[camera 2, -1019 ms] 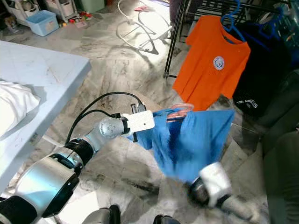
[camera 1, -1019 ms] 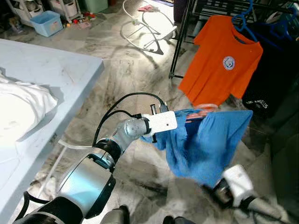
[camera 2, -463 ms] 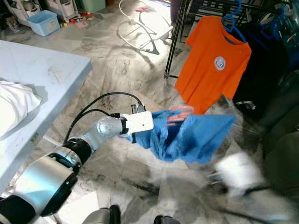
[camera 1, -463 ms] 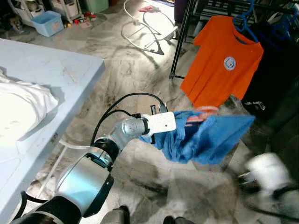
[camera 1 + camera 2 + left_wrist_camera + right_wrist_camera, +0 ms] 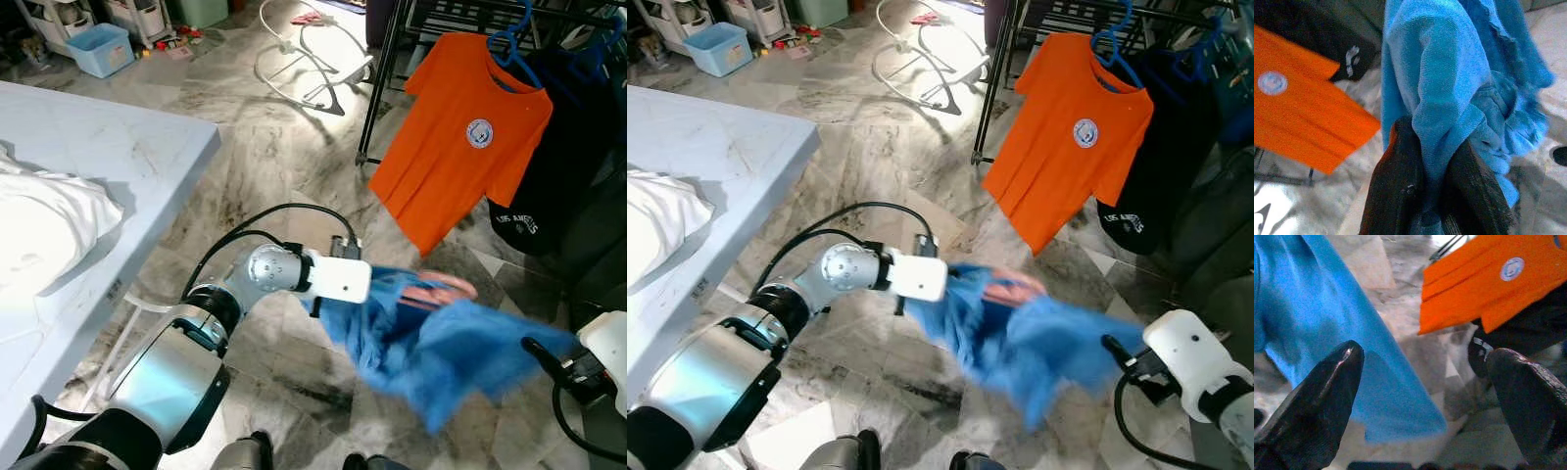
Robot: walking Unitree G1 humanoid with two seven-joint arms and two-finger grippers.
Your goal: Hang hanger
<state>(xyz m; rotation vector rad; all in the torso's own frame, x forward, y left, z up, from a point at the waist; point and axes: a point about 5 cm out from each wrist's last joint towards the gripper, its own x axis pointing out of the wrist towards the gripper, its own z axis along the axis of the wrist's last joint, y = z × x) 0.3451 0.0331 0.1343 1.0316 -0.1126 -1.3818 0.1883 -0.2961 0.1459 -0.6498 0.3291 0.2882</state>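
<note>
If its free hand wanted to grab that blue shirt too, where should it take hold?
Probably the loose far edge of the blue shirt, coming from the robot's right. The left hand already pinches the bunched end, and the open right hand faces that hanging edge.

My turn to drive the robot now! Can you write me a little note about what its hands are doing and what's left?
Left gripper: jaws shut on the blue shirt, held out low over the floor.
Right gripper: jaws open, beside the shirt's far edge, holding nothing.
A pink hanger sits in the shirt, blurred.
Clothes rack ahead already holds an orange shirt.
Done: shirt picked up.
Left: hook it on the rack.
</note>
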